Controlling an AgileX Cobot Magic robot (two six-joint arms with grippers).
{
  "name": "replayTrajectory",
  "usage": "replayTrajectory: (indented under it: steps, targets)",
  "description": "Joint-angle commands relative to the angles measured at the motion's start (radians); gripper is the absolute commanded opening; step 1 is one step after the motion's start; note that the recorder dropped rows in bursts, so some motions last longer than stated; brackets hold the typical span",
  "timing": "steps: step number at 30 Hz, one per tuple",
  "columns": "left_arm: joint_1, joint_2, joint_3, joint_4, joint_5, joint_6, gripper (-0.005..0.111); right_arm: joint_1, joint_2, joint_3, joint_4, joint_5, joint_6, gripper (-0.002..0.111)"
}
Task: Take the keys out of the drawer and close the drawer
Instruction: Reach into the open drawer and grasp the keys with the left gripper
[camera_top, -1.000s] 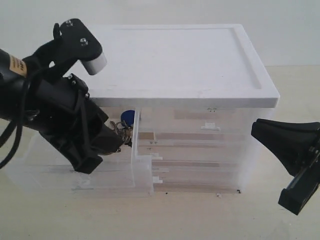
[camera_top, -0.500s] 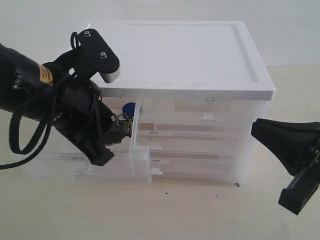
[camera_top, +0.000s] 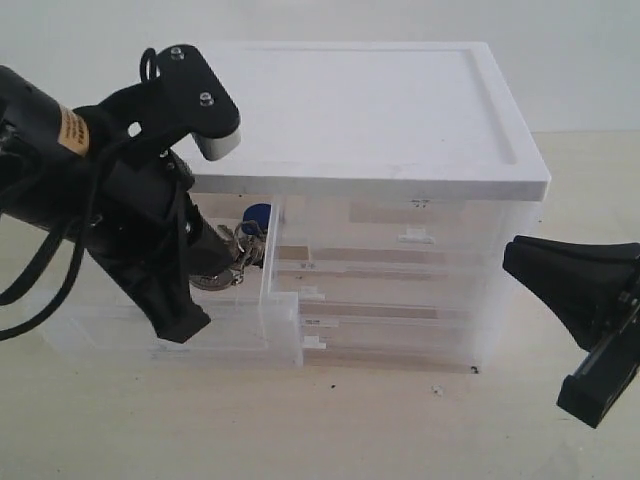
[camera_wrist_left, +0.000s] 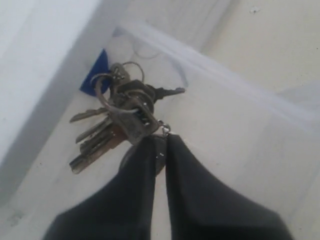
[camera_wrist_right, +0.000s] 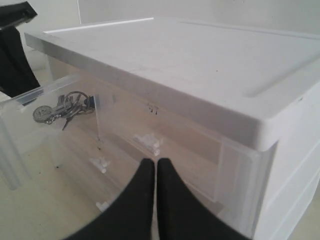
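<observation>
My left gripper (camera_top: 228, 268) is shut just above the keys (camera_top: 243, 250), over the grey oval tag. The silver keys and the blue fob (camera_top: 257, 216) lie in the pulled-out translucent drawer (camera_top: 110, 335) on the cabinet's left. In the left wrist view the gripper (camera_wrist_left: 161, 141) is over the keys (camera_wrist_left: 117, 122) on the drawer's pale floor, with the blue fob (camera_wrist_left: 97, 75) behind them. The right wrist view shows the keys (camera_wrist_right: 62, 111) through the drawer (camera_wrist_right: 30, 95) wall. My right gripper (camera_top: 508, 258), also seen as the gripper (camera_wrist_right: 156, 164) in its own view, is shut on nothing, off the cabinet's right front.
The white-topped cabinet (camera_top: 350, 110) holds several translucent drawers with small white tab handles (camera_top: 417, 237). Its lid (camera_wrist_right: 175, 60) overhangs the drawer fronts. Pale tabletop (camera_top: 400, 430) lies in front of it.
The left gripper, open earlier, has shut just above the keys and shifted a little to the left. The cabinet shifted slightly early on. The right arm has not moved.
</observation>
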Motion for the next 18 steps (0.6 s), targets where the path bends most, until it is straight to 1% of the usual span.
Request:
replayTrajectory:
  steps: [1, 2, 3, 4, 6, 7, 8, 9, 11, 13, 15, 18]
  targets:
    - [-0.031, -0.051, -0.008, 0.021, 0.001, -0.061, 0.004, 0.0, 0.002, -0.006, 0.004, -0.007, -0.003, 0.0]
    - [-0.031, -0.051, -0.008, 0.021, 0.0, -0.085, 0.006, 0.0, 0.002, -0.006, 0.004, -0.007, -0.003, 0.0]
    - [-0.031, -0.042, -0.008, 0.021, 0.0, -0.091, 0.01, 0.0, 0.002, -0.006, 0.004, -0.007, -0.001, 0.0]
    - [-0.031, -0.032, -0.008, 0.021, 0.004, -0.091, 0.017, 0.0, 0.002, -0.006, 0.004, -0.007, -0.001, 0.0]
    - [-0.031, -0.01, -0.008, 0.021, 0.001, -0.091, 0.038, 0.0, 0.002, -0.006, -0.006, -0.007, 0.002, 0.0]
    - [-0.031, 0.009, -0.008, 0.027, -0.002, -0.11, 0.05, 0.0, 0.002, -0.006, -0.011, -0.005, 0.009, 0.0]
    - [-0.031, 0.025, -0.008, 0.051, -0.013, -0.151, 0.059, 0.0, 0.002, -0.006, -0.013, -0.005, 0.011, 0.0]
    - [-0.031, 0.038, -0.008, 0.091, -0.029, -0.205, 0.062, 0.0, 0.002, -0.006, -0.018, -0.003, 0.013, 0.0]
    - [-0.031, 0.066, -0.008, 0.168, -0.066, -0.268, 0.058, 0.0, 0.002, -0.006, -0.018, -0.001, 0.013, 0.0]
    - [-0.031, 0.088, -0.008, 0.186, -0.107, -0.283, 0.055, 0.0, 0.002, -0.006, -0.018, -0.001, 0.013, 0.0]
    - [-0.031, 0.099, -0.008, 0.168, -0.142, -0.283, 0.058, 0.0, 0.002, -0.006, -0.018, -0.004, 0.013, 0.0]
    - [-0.031, 0.113, -0.008, 0.154, -0.175, -0.281, 0.066, 0.0, 0.002, -0.006, -0.01, -0.006, 0.011, 0.0]
